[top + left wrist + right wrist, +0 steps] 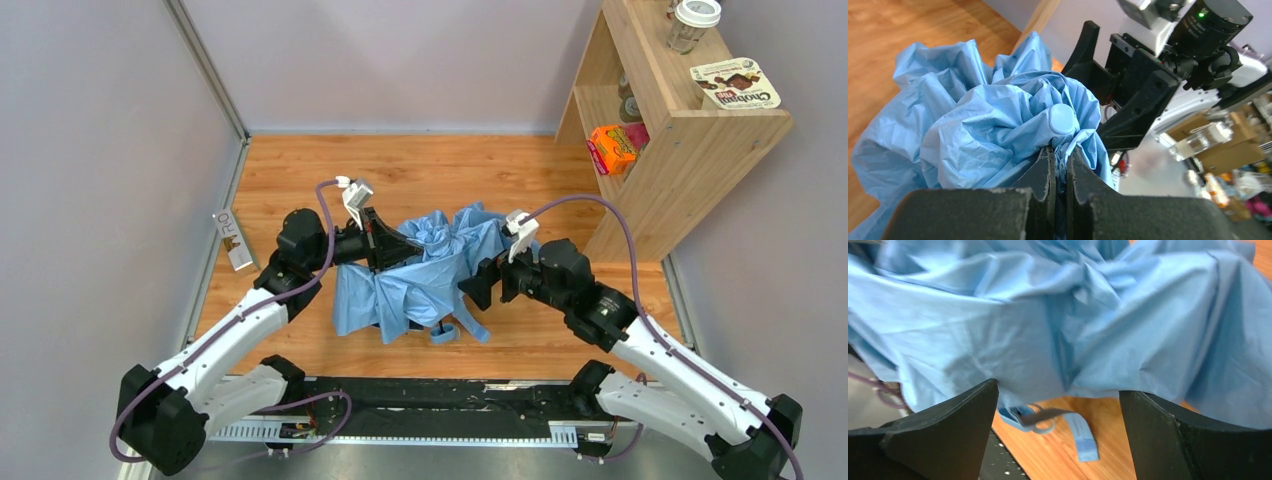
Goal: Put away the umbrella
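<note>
The umbrella (420, 275) is a crumpled sky-blue canopy held above the wooden table between both arms. My left gripper (392, 250) is shut on the bunched fabric at its top; in the left wrist view the fabric (993, 130) is pinched between the fingers (1040, 175) just below a round pale-blue cap (1063, 119). My right gripper (478, 288) stands open at the canopy's right side with nothing between its fingers (953, 430). The fabric (1058, 325) hangs just ahead of it. A blue strap (1080, 432) lies on the table under the canopy's edge.
A wooden shelf (700, 140) stands at the back right with an orange box (613, 148), a snack packet (737, 85) and a cup (692, 25). A small label card (233, 240) lies at the table's left edge. Grey walls close the back and left.
</note>
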Controlling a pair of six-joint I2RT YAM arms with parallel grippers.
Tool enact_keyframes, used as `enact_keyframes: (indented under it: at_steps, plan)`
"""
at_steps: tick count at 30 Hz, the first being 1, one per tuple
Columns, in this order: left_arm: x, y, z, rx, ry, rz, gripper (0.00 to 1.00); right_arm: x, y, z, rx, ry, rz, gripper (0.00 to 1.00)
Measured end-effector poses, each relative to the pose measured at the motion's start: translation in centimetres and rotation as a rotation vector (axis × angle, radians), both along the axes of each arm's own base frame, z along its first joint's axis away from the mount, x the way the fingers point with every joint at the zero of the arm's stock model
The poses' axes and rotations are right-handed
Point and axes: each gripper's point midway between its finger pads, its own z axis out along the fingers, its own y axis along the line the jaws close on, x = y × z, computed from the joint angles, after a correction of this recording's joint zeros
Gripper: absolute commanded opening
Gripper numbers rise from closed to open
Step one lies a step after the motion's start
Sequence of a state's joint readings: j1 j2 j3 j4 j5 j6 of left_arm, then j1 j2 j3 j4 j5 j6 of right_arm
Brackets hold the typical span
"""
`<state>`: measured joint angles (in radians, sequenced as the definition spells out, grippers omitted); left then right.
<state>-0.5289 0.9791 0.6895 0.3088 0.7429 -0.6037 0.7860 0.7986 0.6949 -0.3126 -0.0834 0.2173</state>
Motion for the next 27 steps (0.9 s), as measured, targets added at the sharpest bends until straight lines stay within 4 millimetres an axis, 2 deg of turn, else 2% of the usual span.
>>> enact_keyframes:
  at_steps: [7,9,11,14,15,17,18,19,22,24,27]
  plan:
    - [0.3,-0.4,-1.3,-0.025,0.175,0.010,0.00,-1.9,3.9,4.4,0.099,0.038,0.169,0.74]
    - [0.5,-0.3,-2.1,-0.030,0.221,0.019,0.00,-2.6,4.7,4.6,0.099,0.048,0.203,0.61]
    - [0.6,-0.3,-2.8,-0.037,0.258,0.023,0.00,-3.1,5.3,4.1,0.091,0.067,0.223,0.44]
    - [0.4,-0.4,-3.2,-0.046,0.282,0.009,0.00,-3.2,6.3,3.3,0.054,0.112,0.225,0.31]
    - [0.3,-0.5,-3.3,-0.045,0.285,0.006,0.00,-3.0,6.6,3.2,0.036,0.121,0.216,0.29]
    - [0.3,-0.4,-3.2,-0.047,0.281,0.002,0.00,-2.8,7.3,3.7,0.013,0.130,0.207,0.34]
    - [0.3,-0.4,-3.3,-0.051,0.274,-0.002,0.00,-2.8,7.8,4.4,0.013,0.130,0.211,0.42]
    - [0.3,-0.4,-3.3,-0.056,0.268,-0.007,0.00,-2.9,8.3,5.2,0.021,0.130,0.217,0.55]
    - [0.3,-0.7,-3.3,-0.081,0.263,-0.033,0.00,-2.7,9.7,7.8,0.052,0.128,0.226,0.78]
    - [0.5,-0.7,-3.4,-0.112,0.273,-0.048,0.00,-2.5,10.1,8.5,0.036,0.140,0.229,0.83]
    - [0.5,-0.4,-3.3,-0.161,0.291,-0.069,0.00,-2.6,9.6,7.9,-0.026,0.166,0.220,0.87]
